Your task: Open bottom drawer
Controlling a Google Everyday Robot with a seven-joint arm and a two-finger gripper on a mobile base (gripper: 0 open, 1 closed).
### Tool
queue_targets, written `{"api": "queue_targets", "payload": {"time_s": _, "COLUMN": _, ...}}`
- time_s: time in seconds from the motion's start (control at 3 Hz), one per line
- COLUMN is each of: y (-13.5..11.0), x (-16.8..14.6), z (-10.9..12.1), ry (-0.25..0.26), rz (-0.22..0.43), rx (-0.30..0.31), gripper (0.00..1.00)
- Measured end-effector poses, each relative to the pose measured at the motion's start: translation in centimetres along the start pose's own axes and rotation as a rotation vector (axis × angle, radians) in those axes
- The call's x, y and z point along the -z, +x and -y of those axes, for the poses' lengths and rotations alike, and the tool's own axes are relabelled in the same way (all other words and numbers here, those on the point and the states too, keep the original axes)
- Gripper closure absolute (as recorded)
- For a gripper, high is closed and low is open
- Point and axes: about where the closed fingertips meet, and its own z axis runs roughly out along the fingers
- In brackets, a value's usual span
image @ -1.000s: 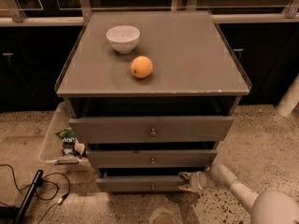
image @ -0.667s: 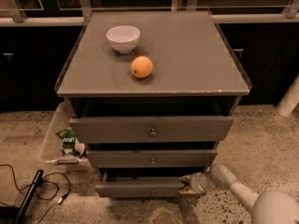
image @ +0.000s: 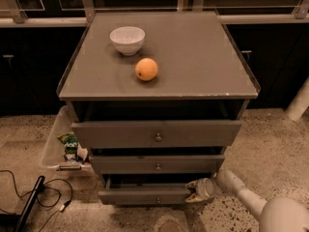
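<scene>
Now claw (image: 194, 193) sits at right end of narrow grey wooden bottom drawer (image: 145, 195), which lies leftward; claw's opening: wide; whether still growing, cannot tell.

The robot's pale arm (image: 241, 195) reaches in from the lower right, held low near the floor. A big rounded joint (image: 284, 217) sits at the corner, and from it the forearm slants up and leftward to the wrist. The gripper (image: 194, 192) points left, right up against the right end of the bottom drawer (image: 140, 196) front.
</scene>
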Motion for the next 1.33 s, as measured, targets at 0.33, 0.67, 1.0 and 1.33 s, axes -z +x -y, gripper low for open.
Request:
{"api": "queue_targets", "payload": {"time_s": 0.33, "y": 0.3, "x": 0.0, "z": -0.4, "ry": -0.008, "rz": 0.009, "rx": -0.006, "gripper": 0.03}}
{"api": "queue_targets", "payload": {"time_s": 0.67, "y": 2.1, "x": 1.1, "z": -3.7, "ry": -0.031, "rz": 0.033, "rx": -0.019, "gripper": 1.00}}
{"api": "queue_targets", "payload": {"time_s": 1.0, "y": 2.5, "x": 2.0, "z": -4.4, "ry": -0.029, "rz": 0.034, "rx": -0.019, "gripper": 1.00}}
{"api": "queue_targets", "payload": {"time_s": 1.33, "y": 2.4, "x": 2.1, "z": -4.4, "ry": -0.029, "rz": 0.034, "rx": -0.019, "gripper": 1.00}}
